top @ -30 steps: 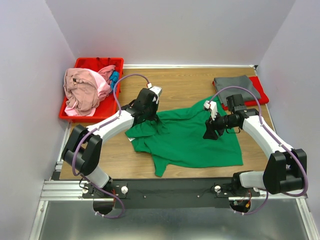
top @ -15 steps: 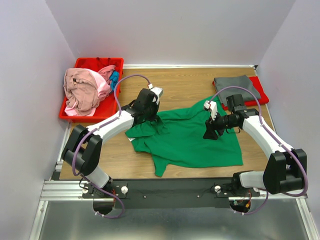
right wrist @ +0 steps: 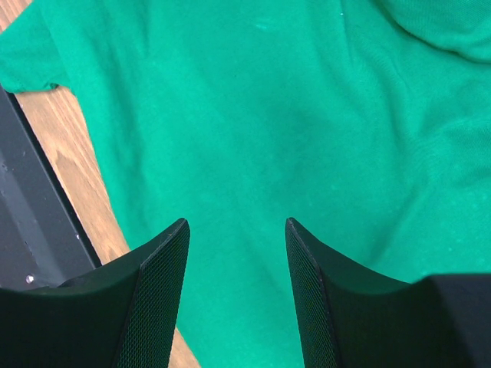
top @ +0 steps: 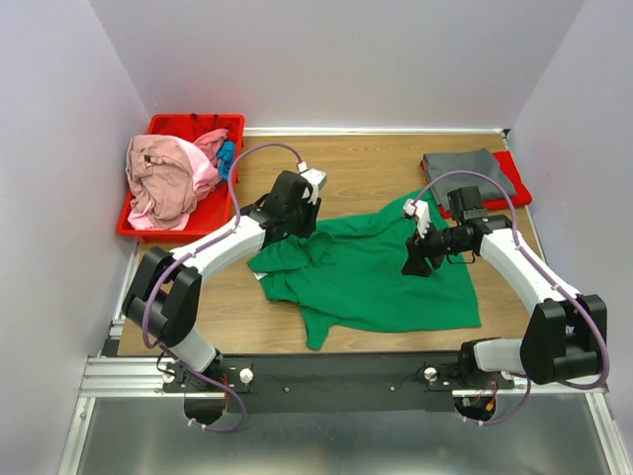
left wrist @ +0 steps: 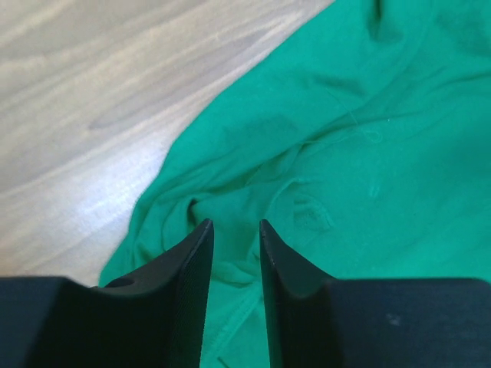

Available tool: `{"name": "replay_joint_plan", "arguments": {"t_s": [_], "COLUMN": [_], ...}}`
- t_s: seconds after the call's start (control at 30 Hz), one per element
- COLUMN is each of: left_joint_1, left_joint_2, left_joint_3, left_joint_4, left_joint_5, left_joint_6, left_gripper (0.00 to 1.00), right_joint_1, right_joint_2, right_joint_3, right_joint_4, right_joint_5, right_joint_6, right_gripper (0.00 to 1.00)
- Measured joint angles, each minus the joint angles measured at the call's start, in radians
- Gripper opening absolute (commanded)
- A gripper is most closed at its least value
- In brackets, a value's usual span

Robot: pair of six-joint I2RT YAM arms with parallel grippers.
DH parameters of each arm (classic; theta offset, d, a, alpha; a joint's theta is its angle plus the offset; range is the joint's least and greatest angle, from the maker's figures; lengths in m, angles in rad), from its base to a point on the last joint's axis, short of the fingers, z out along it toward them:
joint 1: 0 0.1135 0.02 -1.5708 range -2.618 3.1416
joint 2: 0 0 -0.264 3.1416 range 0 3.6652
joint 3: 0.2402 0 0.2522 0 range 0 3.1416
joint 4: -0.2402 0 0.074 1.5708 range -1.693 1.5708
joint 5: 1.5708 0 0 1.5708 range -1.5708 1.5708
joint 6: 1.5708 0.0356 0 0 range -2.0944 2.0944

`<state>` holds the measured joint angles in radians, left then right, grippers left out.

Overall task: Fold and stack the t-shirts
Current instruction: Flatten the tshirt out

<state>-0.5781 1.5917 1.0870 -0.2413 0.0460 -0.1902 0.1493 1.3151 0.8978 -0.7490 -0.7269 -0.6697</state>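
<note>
Two claws work one shirt. Nearest the arm bases, the green t-shirt (top: pixel 376 282) lies spread mid-worktop (top: pixel 366 168), its right part fairly flat, one sleeve trailing toward the near edge. The right claw (right wrist: pixel 237 222) hovers just above that flat right part, jaws wide, nothing between them. It's likely poised to pin or pick up the cloth. The left claw (left wrist: pixel 236 226) sits low over the bunched left shoulder area. Its jaws are parted only narrowly, cloth shows through the gap, and nothing is gripped as far as the wrist view shows. That side is rumpled and lapped over itself, so my read is that this is the flattening stage, with no fold made yet. Further back on the right, a dark grey t-shirt (top: pixel 463 163) lies folded flat on a red item (top: pixel 514 183), probably the stack spot. Far left, the red bin (top: pixel 198 121) holds a crumpled pink t-shirt (top: pixel 163 178) and a blue t-shirt (top: pixel 226 153), waiting their turn.
</note>
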Motion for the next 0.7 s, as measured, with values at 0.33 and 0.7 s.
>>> {"name": "replay_joint_plan", "arguments": {"t_s": [0.33, 0.7], "left_joint_1": [-0.047, -0.174], "left_joint_2": [0.055, 0.154], "left_joint_3": [0.135, 0.198], "left_joint_4": [-0.068, -0.161], "left_joint_5": [-0.033, -0.088], "left_joint_6": [0.213, 0.499], "left_gripper": [0.4, 0.4], "right_joint_1": [0.0, 0.0], "right_joint_2": [0.0, 0.0], "right_joint_3": [0.0, 0.0], "right_joint_4": [0.0, 0.0], "right_joint_5": [0.0, 0.0], "right_joint_6": [0.0, 0.0], "right_gripper": [0.61, 0.61]}}
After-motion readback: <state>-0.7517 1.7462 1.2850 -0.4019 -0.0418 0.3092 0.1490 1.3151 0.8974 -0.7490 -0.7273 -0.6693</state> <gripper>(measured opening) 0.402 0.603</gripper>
